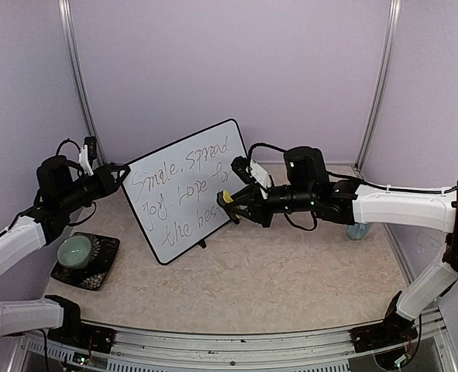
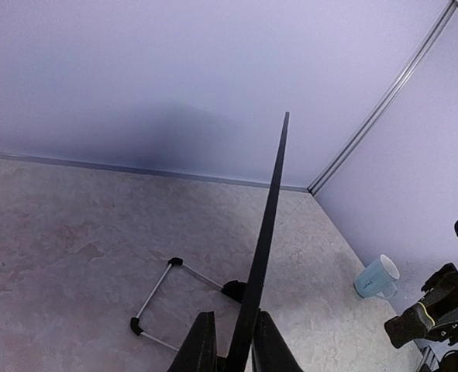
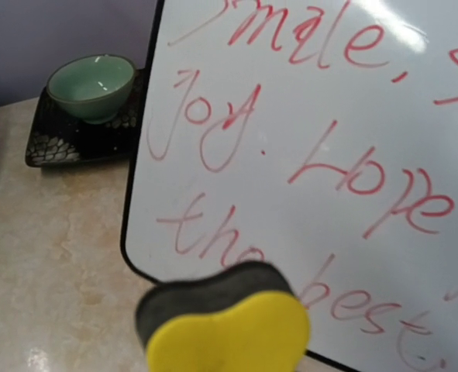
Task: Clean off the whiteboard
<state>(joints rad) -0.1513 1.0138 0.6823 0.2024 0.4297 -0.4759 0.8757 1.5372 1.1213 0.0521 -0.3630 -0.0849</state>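
The left arm's fingers (image 2: pixel 204 349) sit tight against either face of the top edge of a large white rectangular whiteboard (image 1: pixel 186 190) with a thin black frame, pinching it, apparently to steady it against the push of wiping. The right arm's fingers (image 1: pixel 240 209) are clamped on a yellow sponge eraser (image 1: pixel 227 197) with a dark felt face, held just off the board's lower right region, near the last line of red handwriting. The whiteboard stands tilted on its folding wire stand (image 2: pixel 167 298) at the left-centre of the pale marbled tabletop (image 1: pixel 275 279), its written face toward the right arm; none of the writing looks wiped yet. Past the board's left edge, a pale green ceramic bowl (image 1: pixel 75 249) rests on a black patterned square tray (image 1: pixel 105 256), close enough that a stroke running off that side could come near it. A light blue mug (image 1: pixel 358 230) stands well apart behind the right arm, and open tabletop lies in front of the board.
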